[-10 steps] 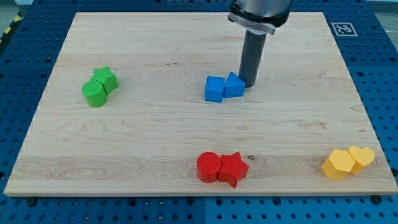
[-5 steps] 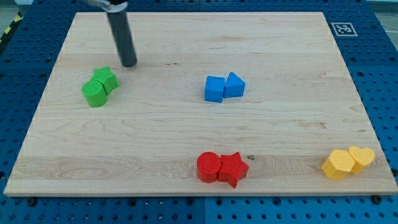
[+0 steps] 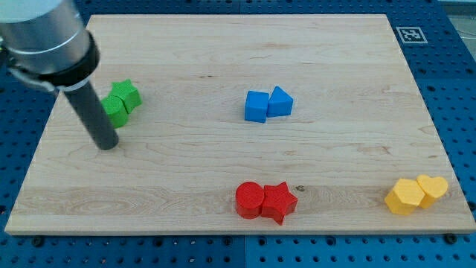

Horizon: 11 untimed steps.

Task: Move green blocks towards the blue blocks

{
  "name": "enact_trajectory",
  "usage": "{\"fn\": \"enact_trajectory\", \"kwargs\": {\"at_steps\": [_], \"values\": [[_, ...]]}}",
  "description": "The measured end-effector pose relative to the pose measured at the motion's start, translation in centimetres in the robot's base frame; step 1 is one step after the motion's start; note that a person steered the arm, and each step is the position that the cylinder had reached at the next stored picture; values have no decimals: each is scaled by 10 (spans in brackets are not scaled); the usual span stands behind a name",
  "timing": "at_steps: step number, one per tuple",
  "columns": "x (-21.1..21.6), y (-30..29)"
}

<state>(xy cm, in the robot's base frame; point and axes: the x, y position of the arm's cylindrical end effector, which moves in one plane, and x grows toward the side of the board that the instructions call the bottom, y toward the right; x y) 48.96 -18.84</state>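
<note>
A green star block (image 3: 126, 94) and a green cylinder (image 3: 114, 110) sit touching each other at the view's left of the wooden board (image 3: 223, 171). My tip (image 3: 108, 144) rests on the board just below and slightly left of the green cylinder, and the rod hides part of that cylinder. A blue cube (image 3: 256, 106) and a blue triangular block (image 3: 280, 101) sit touching near the board's middle, far to the right of my tip.
A red cylinder (image 3: 249, 199) and a red star (image 3: 279, 201) sit together at the bottom middle. A yellow hexagon (image 3: 404, 196) and a yellow heart (image 3: 432, 187) sit at the bottom right. A marker tag (image 3: 410, 34) is at the top right.
The rod moved from beside the blue blocks to the upper left, then down past the green blocks to just below and left of them. No block has moved.
</note>
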Motion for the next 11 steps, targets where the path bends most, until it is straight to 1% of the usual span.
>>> {"fn": "enact_trajectory", "kwargs": {"at_steps": [2,3,4,5,6,7,8,9,10,11], "values": [[-96,24],[-112,29],[-76,36],[-21,35],[14,2],[-12,-25],[-55,-14],[-63,23],[-50,16],[-41,-40]]}}
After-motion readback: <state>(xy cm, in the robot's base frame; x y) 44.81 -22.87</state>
